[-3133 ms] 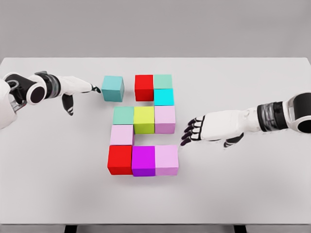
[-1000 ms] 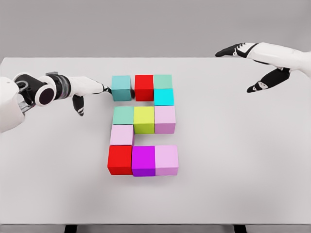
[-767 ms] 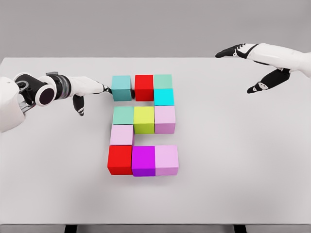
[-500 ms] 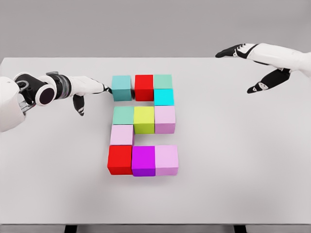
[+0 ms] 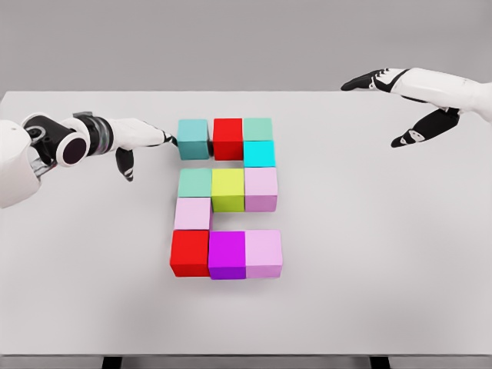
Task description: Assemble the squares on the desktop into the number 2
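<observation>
Coloured cubes lie on the white table [image 5: 384, 254] in the shape of a 2. The top row is a teal cube [image 5: 192, 139], a red cube [image 5: 228, 137] and a green cube [image 5: 257, 129]. A cyan cube [image 5: 259, 154] sits below the green one. The middle row has a green cube [image 5: 195, 183], a yellow-green cube [image 5: 227, 189] and a pink cube [image 5: 260, 188]. A pale pink cube [image 5: 192, 214] leads down to a red cube [image 5: 190, 253], a magenta cube [image 5: 227, 254] and a pink cube [image 5: 264, 253]. My left hand [image 5: 146, 142] is open, fingertips against the teal cube's left face. My right hand [image 5: 392, 96] is open, raised at the far right.
Since 3.1 s ago the left hand pushed the teal cube rightward up to the red cube. The right hand rose from beside the pink cubes to the far right. Over the last second nothing moved.
</observation>
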`<state>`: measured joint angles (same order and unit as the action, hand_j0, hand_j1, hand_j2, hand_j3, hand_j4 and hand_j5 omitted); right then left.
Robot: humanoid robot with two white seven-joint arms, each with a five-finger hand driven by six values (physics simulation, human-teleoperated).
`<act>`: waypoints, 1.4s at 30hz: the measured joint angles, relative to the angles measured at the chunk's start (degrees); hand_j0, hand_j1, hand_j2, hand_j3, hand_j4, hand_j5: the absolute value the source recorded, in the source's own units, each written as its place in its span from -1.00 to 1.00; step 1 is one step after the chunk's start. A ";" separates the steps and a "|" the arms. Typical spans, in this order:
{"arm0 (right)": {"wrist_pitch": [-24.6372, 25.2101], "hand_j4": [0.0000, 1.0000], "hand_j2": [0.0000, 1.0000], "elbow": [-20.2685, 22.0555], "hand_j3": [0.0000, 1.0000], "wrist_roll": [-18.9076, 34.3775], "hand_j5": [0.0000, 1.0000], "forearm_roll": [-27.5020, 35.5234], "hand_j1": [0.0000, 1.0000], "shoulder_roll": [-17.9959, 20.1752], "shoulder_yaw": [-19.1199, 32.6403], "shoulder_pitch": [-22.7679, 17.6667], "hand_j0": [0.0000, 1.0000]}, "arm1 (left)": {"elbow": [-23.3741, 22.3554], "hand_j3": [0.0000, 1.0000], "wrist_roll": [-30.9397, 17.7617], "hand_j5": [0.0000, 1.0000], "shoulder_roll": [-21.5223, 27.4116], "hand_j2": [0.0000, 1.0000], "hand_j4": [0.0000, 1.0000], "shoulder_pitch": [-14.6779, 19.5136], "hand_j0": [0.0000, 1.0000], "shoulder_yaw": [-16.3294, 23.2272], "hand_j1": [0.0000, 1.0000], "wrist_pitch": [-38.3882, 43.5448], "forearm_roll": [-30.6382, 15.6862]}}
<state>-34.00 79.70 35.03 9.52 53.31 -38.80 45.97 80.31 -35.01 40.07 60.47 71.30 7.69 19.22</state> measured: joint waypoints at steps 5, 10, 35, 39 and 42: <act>0.00 1.00 1.00 -0.01 1.00 0.00 1.00 0.00 1.00 0.04 0.00 -0.09 1.00 | 0.29 0.99 0.00 0.99 0.00 0.99 0.99 -0.09 0.99 -0.12 0.99 -0.01 0.01; 0.00 1.00 1.00 0.00 1.00 0.00 1.00 0.00 1.00 0.06 0.00 0.00 1.00 | 0.65 0.99 0.00 0.99 -0.01 0.99 0.99 -0.09 0.99 -0.15 0.99 0.01 0.02; 0.00 1.00 1.00 -0.04 1.00 0.00 1.00 -0.01 1.00 0.37 0.11 0.00 1.00 | 0.68 0.99 0.00 0.99 -0.54 0.99 0.99 0.09 0.99 -0.32 0.99 0.01 1.15; 0.00 1.00 1.00 -0.04 1.00 0.00 1.00 0.00 1.00 0.53 0.16 0.00 1.00 | 0.67 0.99 0.00 0.99 -0.60 0.99 0.99 0.00 0.99 -0.33 0.99 0.02 1.22; 0.00 1.00 1.00 -0.04 1.00 0.00 1.00 0.00 1.00 0.79 0.19 0.00 1.00 | 0.66 0.99 0.00 0.99 -0.58 0.99 0.99 0.00 0.99 -0.33 0.99 0.01 1.24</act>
<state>-34.00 79.66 35.03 9.52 54.10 -38.61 45.97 80.97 -35.02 39.49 60.47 70.97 7.70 20.46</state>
